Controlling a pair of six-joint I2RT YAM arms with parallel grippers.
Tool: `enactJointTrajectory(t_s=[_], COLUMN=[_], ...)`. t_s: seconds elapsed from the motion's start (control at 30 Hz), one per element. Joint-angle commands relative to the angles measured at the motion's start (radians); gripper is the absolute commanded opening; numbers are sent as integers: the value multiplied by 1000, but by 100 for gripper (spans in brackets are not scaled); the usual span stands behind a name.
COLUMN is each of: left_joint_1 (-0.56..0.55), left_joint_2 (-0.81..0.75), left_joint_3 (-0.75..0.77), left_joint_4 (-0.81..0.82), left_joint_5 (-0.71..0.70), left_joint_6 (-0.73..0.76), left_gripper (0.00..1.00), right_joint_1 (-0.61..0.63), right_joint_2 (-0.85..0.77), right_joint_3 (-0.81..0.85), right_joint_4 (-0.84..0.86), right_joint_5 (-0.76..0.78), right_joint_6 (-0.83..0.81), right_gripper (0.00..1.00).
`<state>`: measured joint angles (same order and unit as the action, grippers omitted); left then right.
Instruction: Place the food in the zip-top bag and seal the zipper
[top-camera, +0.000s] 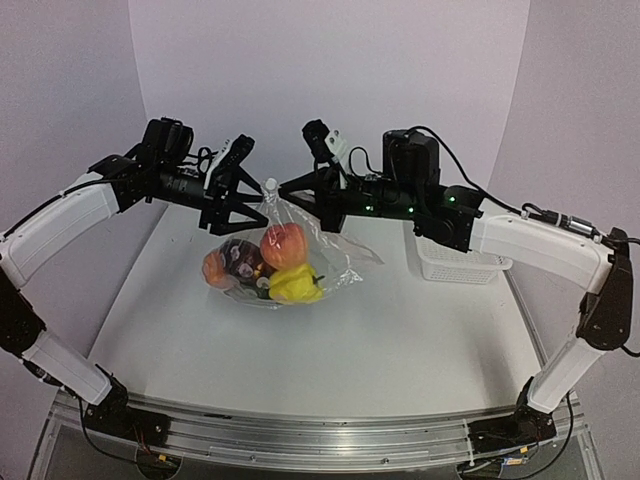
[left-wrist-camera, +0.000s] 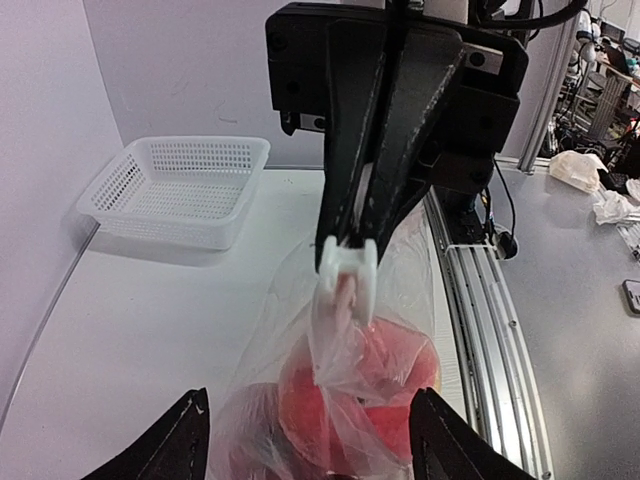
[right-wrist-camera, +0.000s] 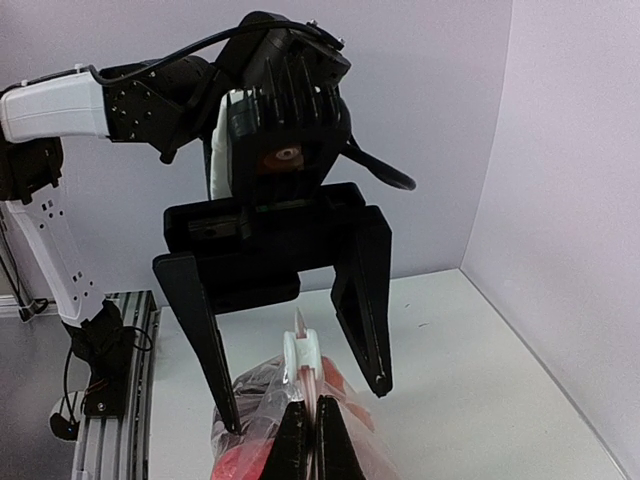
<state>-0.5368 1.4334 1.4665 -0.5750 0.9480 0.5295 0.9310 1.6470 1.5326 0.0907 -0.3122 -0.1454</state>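
Observation:
The zip-top bag (top-camera: 335, 255) hangs by its top edge, its belly hanging in the air above the table. Inside it lies the food: a peach-red fruit (top-camera: 284, 243), an orange one (top-camera: 216, 268), a dark purple one (top-camera: 241, 257) and a yellow one (top-camera: 295, 285). My right gripper (top-camera: 279, 193) (right-wrist-camera: 308, 425) is shut on the zipper strip just below its white slider (right-wrist-camera: 302, 355) (left-wrist-camera: 347, 268). My left gripper (top-camera: 238, 214) (left-wrist-camera: 315, 440) stands open, one finger on each side of the bag's upper part, gripping nothing. The red food (left-wrist-camera: 350, 400) shows through the plastic.
A white perforated basket (top-camera: 455, 262) (left-wrist-camera: 180, 190) sits at the back right of the table, under the right arm. The table's rail (top-camera: 300, 435) runs along the near edge. Purple walls close off the back and sides.

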Motion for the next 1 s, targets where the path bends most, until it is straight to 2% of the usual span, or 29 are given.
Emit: enactJointTrajectory(t_s=[0.0,0.07,0.2,0.27,0.33,0.43,0.57,0.63,0.7,0.73,0.83,0.97], left_joint_1=[-22,-26,-27,-27,-26,-26,-28,-32,-37,-39,-44,-51], left_joint_2=[12,15,21,17,12,4,-11,-17,-20,-20,-22,-23], left_joint_3=[56,52,56,57,55,52,41,37,36,36,32,32], left_joint_4=[58,73,85,81,72,51,31,31,32,34,37,40], left_joint_5=[78,88,87,91,87,58,-6,-42,-72,-83,-99,-113], left_joint_6=[-39,-55,-74,-71,-64,-41,-4,20,39,46,64,71], left_gripper=[66,59,36,16,2,0,0,0,0,0,0,0], right_joint_1=[1,1,1,1,-2,-12,-13,-13,-12,-12,-5,28], right_joint_2=[-33,-30,-24,-24,-24,-33,-39,-24,-10,-3,20,50], right_joint_3=[6,5,8,3,-5,-25,-4,51,96,118,173,216], right_joint_4=[128,136,142,142,142,127,13,-63,-124,-149,-200,-250], right_joint_5=[-36,-43,-63,-65,-66,-74,-71,-81,-102,-114,-142,-100], right_joint_6=[36,41,52,52,50,30,-61,-86,-109,-113,-134,-227], right_gripper=[0,0,0,0,0,0,3,18,41,46,52,53])
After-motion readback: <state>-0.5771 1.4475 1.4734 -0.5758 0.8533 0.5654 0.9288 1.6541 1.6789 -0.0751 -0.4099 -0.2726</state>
